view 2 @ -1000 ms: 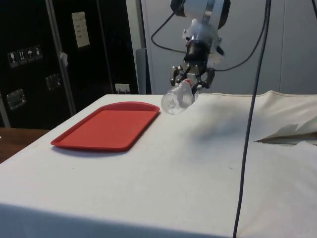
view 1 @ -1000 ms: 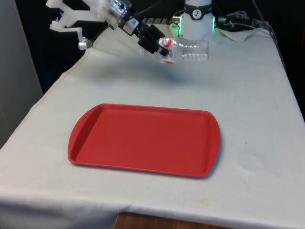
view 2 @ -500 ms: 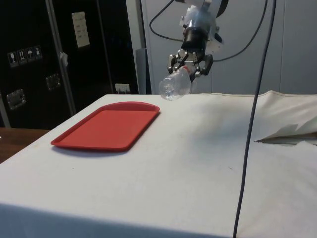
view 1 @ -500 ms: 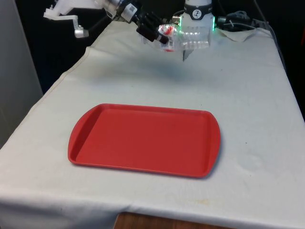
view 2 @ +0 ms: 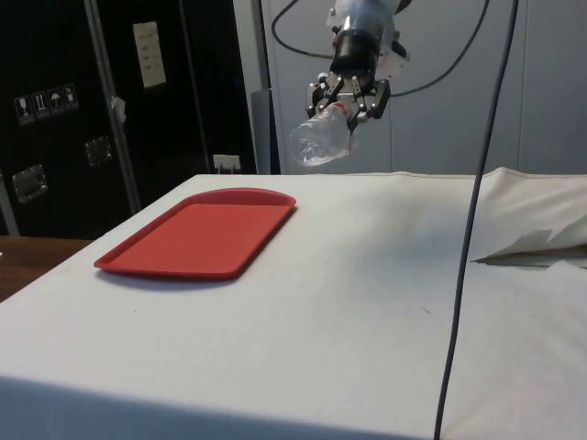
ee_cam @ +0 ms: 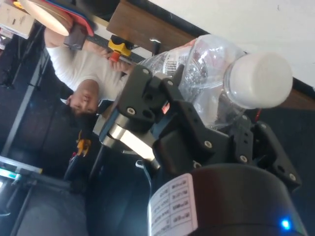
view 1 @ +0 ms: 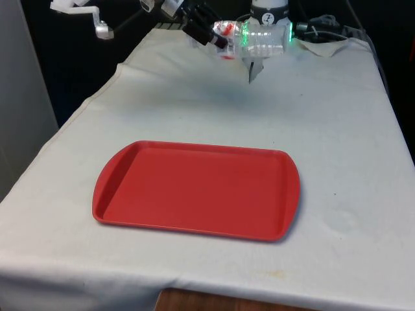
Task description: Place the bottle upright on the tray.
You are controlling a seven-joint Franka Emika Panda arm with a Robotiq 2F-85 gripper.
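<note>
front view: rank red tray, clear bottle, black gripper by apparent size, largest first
1. Red plastic tray: by far the largest, and also nearest the camera.
2. Clear plastic bottle, held lying sideways above the far end of the table.
3. Black two-finger gripper, shut on the bottle's body; looks somewhat smaller than the bottle, though both are far off.

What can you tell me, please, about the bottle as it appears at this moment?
The bottle is clear, ribbed plastic and looks empty, with a white cap and a red label band near its neck. It lies roughly on its side in the air, above the far end of the white cloth, beyond the red tray and touching neither. The end effector is closed on its body at the label, and the rest sticks out freely; in the side view it slants downward toward the tray's side.
</note>
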